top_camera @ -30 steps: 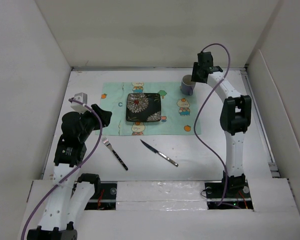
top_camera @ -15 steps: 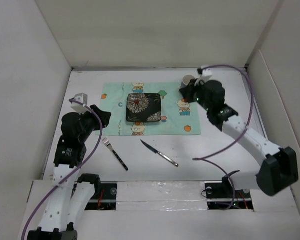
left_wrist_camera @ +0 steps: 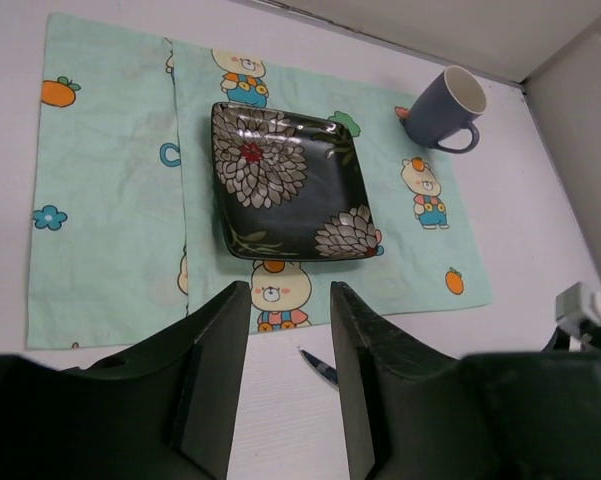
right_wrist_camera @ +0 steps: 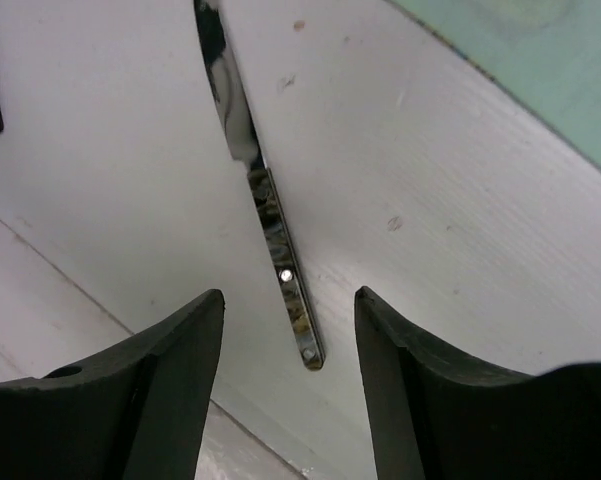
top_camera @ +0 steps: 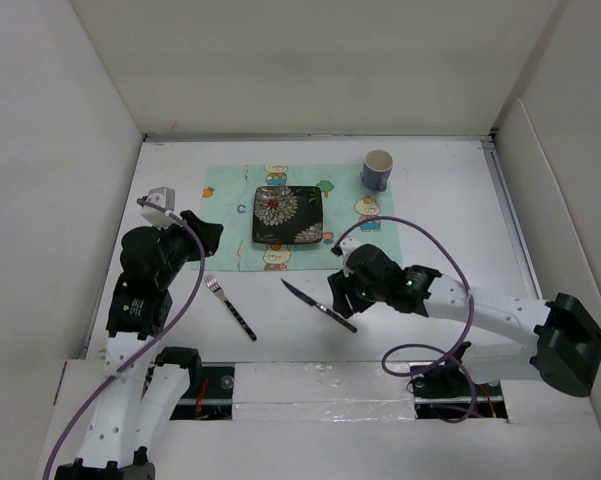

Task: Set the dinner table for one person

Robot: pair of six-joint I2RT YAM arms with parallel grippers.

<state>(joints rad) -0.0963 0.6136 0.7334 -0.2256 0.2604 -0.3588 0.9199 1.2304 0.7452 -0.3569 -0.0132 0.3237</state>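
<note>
Away from the mug [top_camera: 377, 169], the right hand [top_camera: 338, 302] has swung down to the knife [top_camera: 305, 296], just nearer than the plate [top_camera: 288, 215] — fingers apart, straddling the handle. Left hand [left_wrist_camera: 287, 300] hovers left of the plate, fingers parted. Fork [top_camera: 230, 307] lies near-left of the plate. Under the plate — a mat [top_camera: 225, 215], then the white worktop [top_camera: 450, 220].

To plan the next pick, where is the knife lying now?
In the top view the knife lies on the dinner table just on the near side of the placemat, right of the fork, its handle under the open right gripper.
</note>
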